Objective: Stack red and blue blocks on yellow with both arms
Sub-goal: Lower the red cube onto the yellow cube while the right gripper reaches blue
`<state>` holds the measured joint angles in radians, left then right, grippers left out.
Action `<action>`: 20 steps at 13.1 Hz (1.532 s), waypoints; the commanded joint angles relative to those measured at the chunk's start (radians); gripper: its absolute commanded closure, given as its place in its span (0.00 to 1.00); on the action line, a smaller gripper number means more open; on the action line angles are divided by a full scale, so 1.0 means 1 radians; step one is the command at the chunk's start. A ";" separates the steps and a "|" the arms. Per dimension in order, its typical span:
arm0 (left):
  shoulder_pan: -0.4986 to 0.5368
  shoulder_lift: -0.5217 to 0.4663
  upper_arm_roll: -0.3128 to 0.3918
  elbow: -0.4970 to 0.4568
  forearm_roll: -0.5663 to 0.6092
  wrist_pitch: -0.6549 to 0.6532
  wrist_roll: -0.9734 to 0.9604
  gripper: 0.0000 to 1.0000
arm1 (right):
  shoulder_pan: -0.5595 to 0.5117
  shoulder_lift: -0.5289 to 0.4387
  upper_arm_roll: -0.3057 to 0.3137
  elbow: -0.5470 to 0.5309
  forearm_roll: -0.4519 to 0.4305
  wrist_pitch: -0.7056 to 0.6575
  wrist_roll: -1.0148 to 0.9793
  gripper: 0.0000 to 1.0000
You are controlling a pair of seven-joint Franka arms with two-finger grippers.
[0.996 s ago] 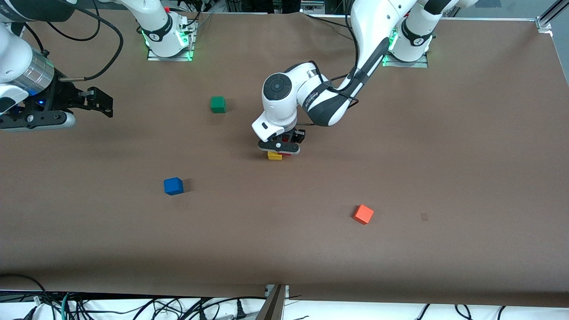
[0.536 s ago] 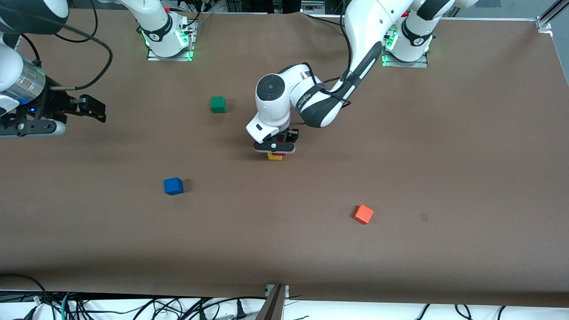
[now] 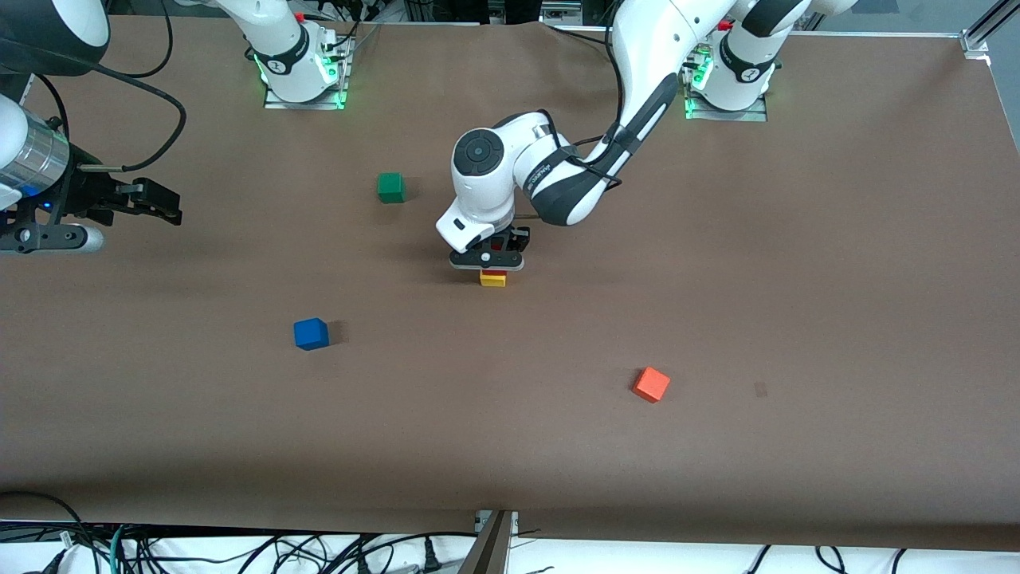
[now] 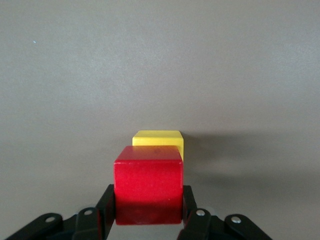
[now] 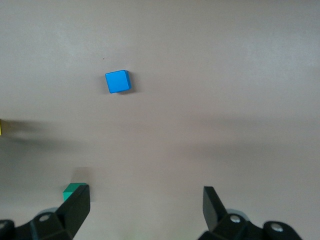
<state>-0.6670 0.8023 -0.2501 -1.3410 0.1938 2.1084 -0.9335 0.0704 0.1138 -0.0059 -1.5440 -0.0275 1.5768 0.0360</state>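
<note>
Left end effector (image 3: 488, 264) is low over the middle of the bench (image 3: 717, 319), clenched on the red block (image 4: 148, 182); in the left wrist view both fingers (image 4: 106, 204) press against the block's sides. The red block sits directly above the yellow block (image 3: 492, 280), which rests on the bench; from the views I cannot tell whether the two are touching. In the front view only a thin red strip shows between the end effector and the yellow block. Blue block (image 3: 311, 333) lies alone on the bench, nearer the front camera than the yellow one and toward the right arm's end. Right end effector (image 3: 159, 203) waits in the air over the right arm's end of the bench, released, jaws spread wide with nothing between them. Green cube (image 3: 390, 187) and orange cube (image 3: 651, 384) lie apart on the bench.
</note>
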 commanded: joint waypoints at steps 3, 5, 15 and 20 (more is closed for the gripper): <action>-0.009 0.031 0.003 0.043 0.001 -0.013 -0.025 0.86 | -0.015 0.020 0.009 0.030 0.020 -0.006 -0.014 0.00; -0.009 0.041 0.003 0.063 0.001 -0.011 -0.027 0.84 | -0.023 0.058 0.007 0.025 0.021 0.043 -0.053 0.00; 0.012 0.020 0.008 0.077 -0.042 -0.027 -0.024 0.00 | -0.002 0.406 0.024 -0.105 0.099 0.484 -0.182 0.00; 0.157 -0.104 0.009 0.077 -0.030 -0.087 0.002 0.00 | 0.034 0.472 0.041 -0.225 0.139 0.742 -0.180 0.00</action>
<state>-0.5617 0.7681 -0.2395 -1.2454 0.1734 2.0552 -0.9531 0.1054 0.5983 0.0257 -1.7178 0.0912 2.2670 -0.1307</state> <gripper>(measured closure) 0.000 0.000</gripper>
